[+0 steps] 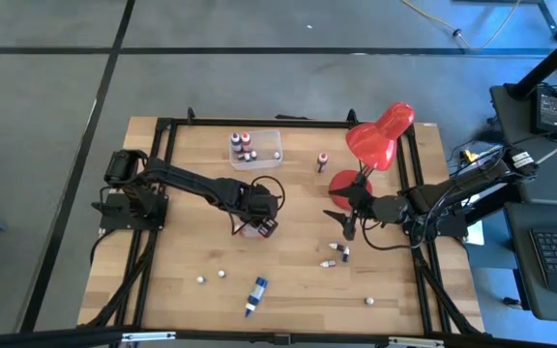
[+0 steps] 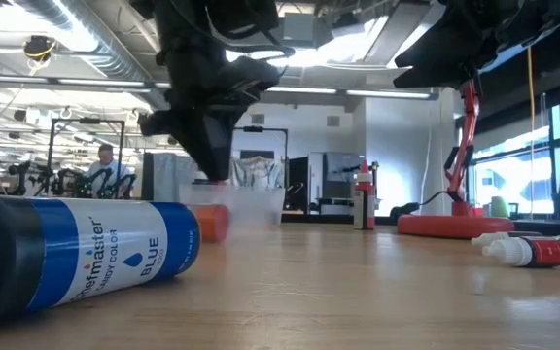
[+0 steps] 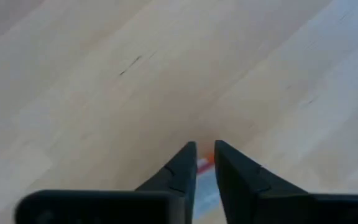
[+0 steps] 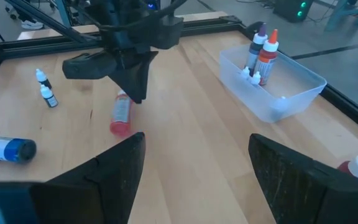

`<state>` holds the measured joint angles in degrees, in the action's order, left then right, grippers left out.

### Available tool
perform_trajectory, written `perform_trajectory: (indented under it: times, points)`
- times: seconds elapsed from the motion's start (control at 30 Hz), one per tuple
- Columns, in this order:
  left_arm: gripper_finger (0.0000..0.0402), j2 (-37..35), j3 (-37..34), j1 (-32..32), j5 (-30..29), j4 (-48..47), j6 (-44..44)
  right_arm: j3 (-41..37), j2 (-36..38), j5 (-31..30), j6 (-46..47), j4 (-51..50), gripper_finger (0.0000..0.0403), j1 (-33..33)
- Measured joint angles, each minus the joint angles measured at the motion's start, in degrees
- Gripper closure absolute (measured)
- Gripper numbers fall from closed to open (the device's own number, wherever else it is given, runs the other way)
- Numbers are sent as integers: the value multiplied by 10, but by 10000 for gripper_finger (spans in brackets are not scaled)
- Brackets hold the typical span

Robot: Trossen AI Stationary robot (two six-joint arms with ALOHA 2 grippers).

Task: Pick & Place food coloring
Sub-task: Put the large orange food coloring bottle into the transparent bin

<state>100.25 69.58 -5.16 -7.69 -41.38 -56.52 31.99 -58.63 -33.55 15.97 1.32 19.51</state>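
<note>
Near the table's back edge, the clear box (image 1: pixel 256 149) holds several upright bottles (image 1: pixel 242 147). Left gripper (image 1: pixel 255 228) is above a red bottle (image 4: pixel 120 116) lying mid-table; right gripper (image 1: pixel 342 220) waits open by the lamp (image 1: pixel 375 143)

Count from the high view: one clear plastic box (image 1: pixel 255 148), one red desk lamp (image 1: pixel 379 138), one long blue bottle (image 1: pixel 255 295), and two arms with grippers.

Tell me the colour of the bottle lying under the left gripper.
Red bottle, lying on its side beneath the left gripper; right wrist view shows it best.
</note>
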Motion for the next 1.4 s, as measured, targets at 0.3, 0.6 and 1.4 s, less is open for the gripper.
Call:
perform_trajectory:
  times: [0.3, 0.6, 1.4]
  points:
    - [384, -36, 0, -39, -3, -21, 165, 0, 0, 1, -18, 0, 114, 0]
    - [377, -48, 0, -75, -3, -21, 228, 0, 0, 1, -30, 0, 114, 0]
    - [236, -67, 0, -103, -87, 15, 224, 0, 0, 1, -11, 1, 114, 0]
